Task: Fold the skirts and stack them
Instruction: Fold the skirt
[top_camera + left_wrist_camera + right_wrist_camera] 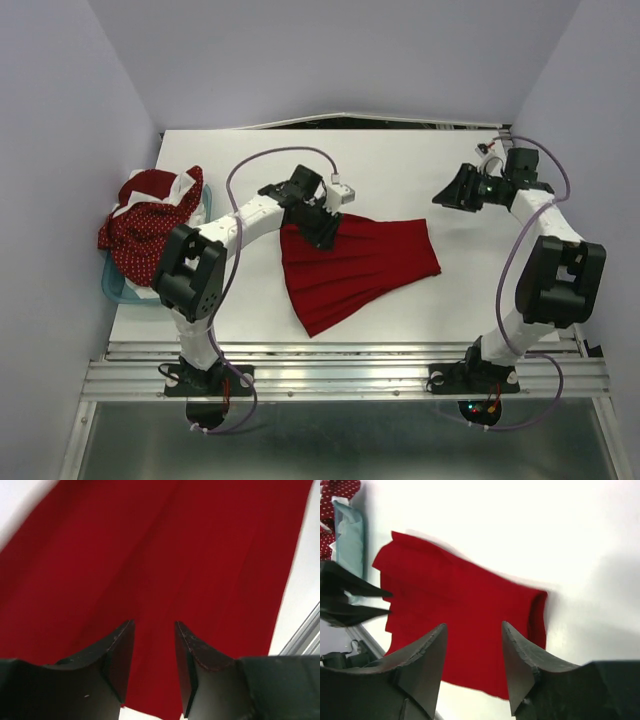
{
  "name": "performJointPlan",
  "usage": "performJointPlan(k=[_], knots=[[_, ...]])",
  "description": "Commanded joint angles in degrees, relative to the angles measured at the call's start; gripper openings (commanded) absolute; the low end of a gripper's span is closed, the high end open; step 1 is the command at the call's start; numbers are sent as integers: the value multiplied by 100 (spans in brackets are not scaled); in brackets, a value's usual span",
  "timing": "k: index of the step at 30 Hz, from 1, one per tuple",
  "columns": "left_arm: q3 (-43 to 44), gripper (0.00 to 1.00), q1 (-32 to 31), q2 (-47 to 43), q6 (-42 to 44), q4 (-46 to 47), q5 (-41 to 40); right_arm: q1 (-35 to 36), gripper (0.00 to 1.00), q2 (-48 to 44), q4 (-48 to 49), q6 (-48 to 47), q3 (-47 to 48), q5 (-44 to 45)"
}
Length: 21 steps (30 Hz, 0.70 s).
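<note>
Spilling over the rim of a shallow teal plastic tub at the left edge, the dark red dotted skirts make a soft crumpled heap, with a bit of white cloth at the top. How many garments are in the heap I cannot tell.

The left gripper hangs over the upper left corner of the red skirt and hides that corner. Its jaws are apart and pinch nothing.

This plain bright red skirt lies flat in the middle of the smooth white table, with long pleats and a wider hem toward the left.

The right gripper is well apart from it, to the right. Its dark, wedge-shaped fingers are spread and empty.
</note>
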Motion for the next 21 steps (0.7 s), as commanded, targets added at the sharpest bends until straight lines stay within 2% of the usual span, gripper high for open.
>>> performJointPlan(k=[1,6,7,10,13,16,18,21], knots=[[-569,48,-23,42,332,-560,-297,428,55,229,-35,-298,584,-86],[-1106,47,-32,51,499,-675,-621,1552,68,860,-175,-1149,1224,703],[-1150,47,-32,112,561,-684,-726,1650,73,975,-175,-1212,1330,835],[-1159,46,-32,375,658,-719,-929,1792,76,1389,-87,-1572,1805,1407],[-983,43,12,647,851,-667,-1192,1792,76,2073,-637,-2141,2488,1785],[-729,43,161,954,956,-543,-1377,1792,73,2558,-1053,-2626,2694,1891],[-378,42,267,1149,992,-543,-1457,1792,69,2585,-1299,-2803,2501,1795],[246,42,451,1614,1080,-570,-1684,1792,58,2383,-1432,-2935,1931,1812]])
